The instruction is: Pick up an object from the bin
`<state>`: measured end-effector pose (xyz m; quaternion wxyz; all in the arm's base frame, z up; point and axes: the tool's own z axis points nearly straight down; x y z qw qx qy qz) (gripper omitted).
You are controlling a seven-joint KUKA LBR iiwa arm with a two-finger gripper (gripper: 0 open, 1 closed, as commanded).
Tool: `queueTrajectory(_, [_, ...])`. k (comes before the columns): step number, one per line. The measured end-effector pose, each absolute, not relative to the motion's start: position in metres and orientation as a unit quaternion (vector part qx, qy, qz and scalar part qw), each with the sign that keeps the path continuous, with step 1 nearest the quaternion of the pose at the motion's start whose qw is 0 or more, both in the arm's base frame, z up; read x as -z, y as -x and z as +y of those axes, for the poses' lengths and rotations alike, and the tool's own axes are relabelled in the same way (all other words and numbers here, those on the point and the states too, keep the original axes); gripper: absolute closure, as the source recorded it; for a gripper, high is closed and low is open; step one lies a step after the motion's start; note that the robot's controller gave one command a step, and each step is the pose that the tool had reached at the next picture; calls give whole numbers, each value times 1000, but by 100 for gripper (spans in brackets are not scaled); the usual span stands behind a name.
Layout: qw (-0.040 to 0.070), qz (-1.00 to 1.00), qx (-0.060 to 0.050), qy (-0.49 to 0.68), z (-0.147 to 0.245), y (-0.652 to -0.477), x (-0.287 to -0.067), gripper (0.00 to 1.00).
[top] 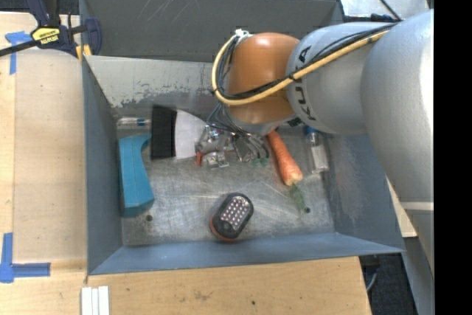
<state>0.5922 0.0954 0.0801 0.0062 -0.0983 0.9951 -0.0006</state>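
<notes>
**Grey bin, six loose things, gripper low near the middle**

Grey metal bin (221,11) holds six things, one of each kind, none heaped.

- One blue plastic piece (135,177) shaped like a handle lies along the left wall.
- One small clear tube (133,122) lies just behind it, near the back-left corner.
- One black block with a white wedge (164,133) lies right of the tube, at the back.
- One orange carrot (283,157) lies right of centre, its stalk end towards the front.
- One small pale oblong piece (318,157) lies beside the carrot, near the right wall.
- One black oval thing with a dotted face (231,216) lies alone at the front, well apart from the others.

The arm (369,77) comes in from the right, and its orange cover (254,77) hangs over the back of the bin. Below the cover the gripper (215,147) is down at the floor. It sits between the white wedge and the carrot, just beside the wedge's tip. Whether it is released, clenched or grasping anything cannot be told.
</notes>
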Motion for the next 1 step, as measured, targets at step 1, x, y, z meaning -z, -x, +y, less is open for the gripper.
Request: queueTrajectory(1, [1,977,0,211,91,-607,-263,100])
